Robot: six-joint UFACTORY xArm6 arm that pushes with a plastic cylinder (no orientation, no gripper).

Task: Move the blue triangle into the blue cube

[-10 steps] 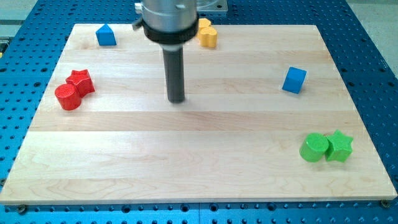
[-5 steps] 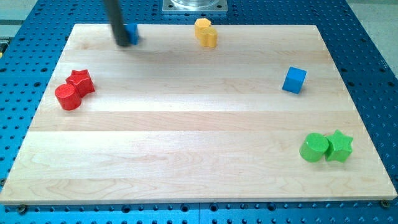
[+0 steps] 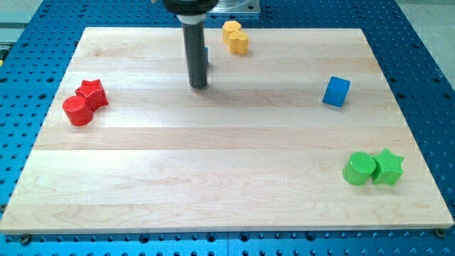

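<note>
My tip (image 3: 198,85) rests on the board left of the middle, near the view's top. The blue triangle (image 3: 206,56) is almost wholly hidden behind the rod; only a thin blue sliver shows at the rod's right edge. The blue cube (image 3: 336,92) sits far to the view's right, well apart from the tip and the triangle.
Two yellow blocks (image 3: 235,36) sit at the view's top, just right of the rod. A red star (image 3: 93,93) and a red cylinder (image 3: 77,111) sit at the left. A green cylinder (image 3: 359,169) and a green star (image 3: 388,167) sit at the lower right.
The rod swept from the top left corner to the right and slightly down. The blue triangle moved right with it, from the top left to just behind the rod.
</note>
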